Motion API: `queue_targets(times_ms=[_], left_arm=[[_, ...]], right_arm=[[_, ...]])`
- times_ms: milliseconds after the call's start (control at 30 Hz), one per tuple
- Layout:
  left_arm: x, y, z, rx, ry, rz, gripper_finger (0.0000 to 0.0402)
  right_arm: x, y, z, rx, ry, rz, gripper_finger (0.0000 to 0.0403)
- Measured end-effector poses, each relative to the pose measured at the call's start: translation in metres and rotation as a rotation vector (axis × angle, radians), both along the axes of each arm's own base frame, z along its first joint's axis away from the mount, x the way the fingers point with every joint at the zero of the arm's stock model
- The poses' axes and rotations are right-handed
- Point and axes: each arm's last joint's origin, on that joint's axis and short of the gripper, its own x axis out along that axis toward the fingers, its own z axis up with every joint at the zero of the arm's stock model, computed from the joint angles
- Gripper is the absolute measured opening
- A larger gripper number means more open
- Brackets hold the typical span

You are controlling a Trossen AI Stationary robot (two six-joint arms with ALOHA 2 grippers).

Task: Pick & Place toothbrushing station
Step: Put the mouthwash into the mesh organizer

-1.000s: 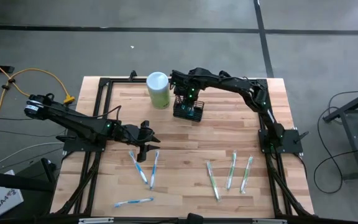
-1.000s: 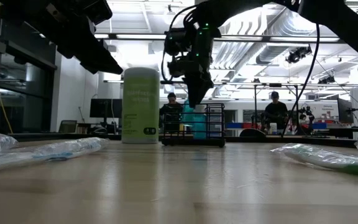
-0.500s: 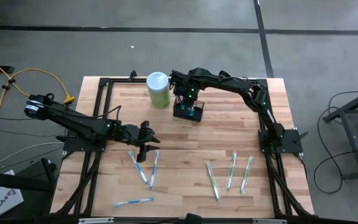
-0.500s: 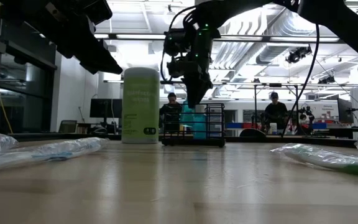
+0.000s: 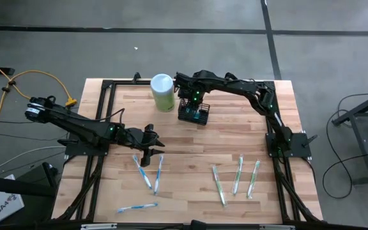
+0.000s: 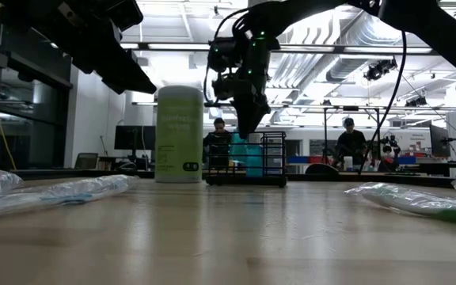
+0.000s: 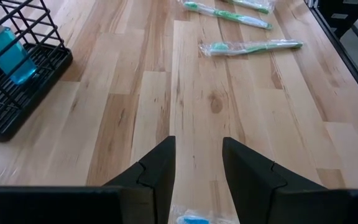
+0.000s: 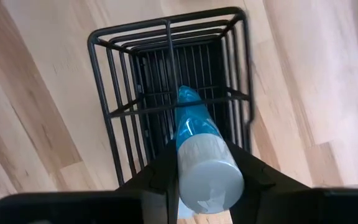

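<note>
Jaws of right gripper (image 8: 205,177) clamp a blue white-capped bottle (image 8: 199,149), held vertical over the black wire-mesh caddy (image 8: 173,93) for straight insertion. Left gripper (image 7: 196,171), jaws apart and empty, waits above the wooden desk (image 7: 197,93) near wrapped toothbrushes (image 5: 151,172).

The basket (image 5: 193,114) stands at the back of the table (image 5: 190,144), just right of the can (image 5: 162,92). A bottle (image 8: 197,134) is in it.

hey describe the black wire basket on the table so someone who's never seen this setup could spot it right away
On the wooden table, look to the far edge, where a pale green cylindrical canister with a white lid stands. Right beside it sits the small black wire-mesh rectangular basket, under the right gripper. It alone is dark and see-through, with a blue bottle inside.
</note>
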Motion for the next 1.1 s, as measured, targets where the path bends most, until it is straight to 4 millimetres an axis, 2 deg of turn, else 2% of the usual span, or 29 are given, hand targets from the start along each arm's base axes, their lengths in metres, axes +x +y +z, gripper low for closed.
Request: queue_targets(times_ms=[300, 500, 733, 1100], left_arm=[[0.000, 0.000, 0.000, -0.002, -0.003, -0.003, 0.0127], [0.000, 0.000, 0.000, 0.000, -0.003, -0.004, 0.0127], [0.000, 0.000, 0.000, 0.002, -0.003, -0.004, 0.0127], [0.000, 0.000, 0.000, 0.004, -0.003, -0.002, 0.0127]], right_arm=[[0.008, 0.003, -0.022, 0.009, 0.049, 0.027, 0.0084], [0.006, 0.003, -0.023, 0.012, 0.068, 0.018, 0.0087], [0.006, 0.003, -0.023, 0.010, 0.068, 0.032, 0.0115], [0.006, 0.003, -0.023, 0.012, 0.067, 0.042, 0.0119]])
